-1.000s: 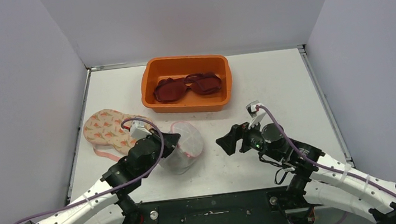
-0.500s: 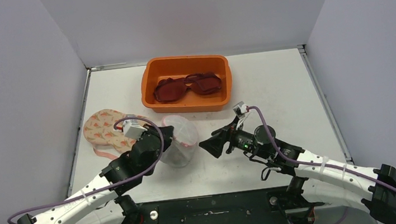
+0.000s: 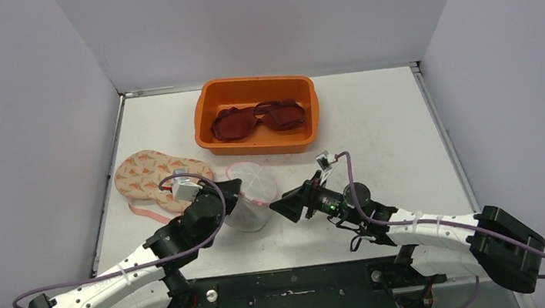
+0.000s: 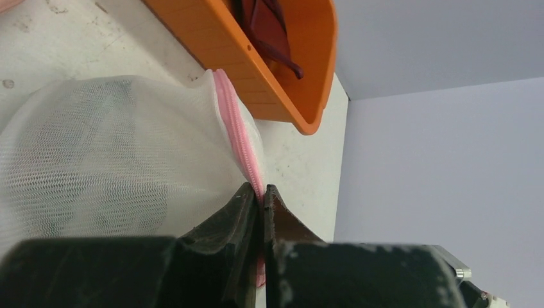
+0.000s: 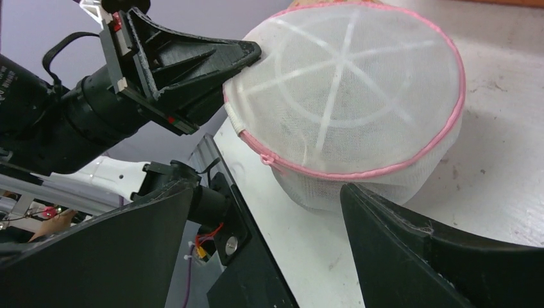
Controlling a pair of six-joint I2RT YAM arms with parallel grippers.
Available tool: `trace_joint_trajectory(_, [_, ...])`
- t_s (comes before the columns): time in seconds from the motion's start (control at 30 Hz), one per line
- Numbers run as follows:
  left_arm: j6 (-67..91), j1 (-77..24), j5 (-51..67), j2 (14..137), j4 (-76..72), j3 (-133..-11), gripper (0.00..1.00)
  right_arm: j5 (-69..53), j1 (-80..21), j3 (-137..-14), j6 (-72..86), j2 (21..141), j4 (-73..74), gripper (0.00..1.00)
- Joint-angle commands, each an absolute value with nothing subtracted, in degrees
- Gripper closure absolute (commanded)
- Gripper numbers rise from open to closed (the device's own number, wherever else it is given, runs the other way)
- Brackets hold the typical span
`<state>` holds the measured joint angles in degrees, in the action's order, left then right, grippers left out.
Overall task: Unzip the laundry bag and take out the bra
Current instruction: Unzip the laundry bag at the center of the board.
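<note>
The white mesh laundry bag with a pink zipper rim stands on the table in front of the orange bin. My left gripper is shut on the pink zipper edge at the bag's left side, and it also shows in the right wrist view. My right gripper is open and empty, just right of the bag, with its jaws spread towards the bag. A carrot-patterned bra lies on the table to the left, outside the bag. I cannot tell what is inside the bag.
An orange bin at the back centre holds a dark red bra; its wall shows in the left wrist view. Grey walls stand on three sides. The black base rail runs along the near edge.
My right gripper has reached left, up to the bag's right side, staying open. My left gripper, still shut on the zipper edge, has shifted the bag slightly back.
</note>
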<state>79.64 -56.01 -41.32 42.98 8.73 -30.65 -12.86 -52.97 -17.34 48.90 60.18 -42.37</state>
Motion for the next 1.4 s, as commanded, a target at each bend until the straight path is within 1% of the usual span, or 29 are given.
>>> trace_joint_trajectory(0.0, [86.2,-56.3,-42.2,43.7,9.5,-32.2,1.00,-15.9,-53.3,-20.1,50.6,64.6,-51.8,0.11])
trace_joint_trajectory(0.2, [87.4,-56.3,-42.5,42.1,9.4,-30.3,1.00,-19.0,-53.5,-20.9,51.4,68.9,-53.8,0.19])
trace_joint_trajectory(0.33, [87.6,-56.3,-42.1,41.5,9.9,-29.9,1.00,-20.7,-53.7,-22.1,52.4,72.2,-56.4,0.28])
trace_joint_trajectory(0.5, [88.0,-56.3,-41.3,41.4,9.9,-29.4,1.00,-21.7,-54.2,-24.3,53.0,75.9,-57.0,0.35])
trace_joint_trajectory(0.77, [88.2,-56.3,-41.6,40.7,10.4,-29.1,1.00,-22.4,-54.3,-25.2,53.6,78.6,-56.8,0.34])
trace_joint_trajectory(1.0, [87.3,-56.3,-43.3,40.1,10.3,-29.9,1.00,-22.6,-55.3,-21.2,55.3,75.1,-57.9,0.32])
trace_joint_trajectory(1.13, [86.4,-56.3,-43.8,40.4,8.8,-30.6,1.00,-21.8,-56.2,-19.2,57.8,74.9,-61.7,0.29])
trace_joint_trajectory(1.37, [87.2,-56.3,-41.9,40.7,7.1,-30.2,1.00,-19.4,-56.4,-18.9,59.4,79.0,-68.9,0.27])
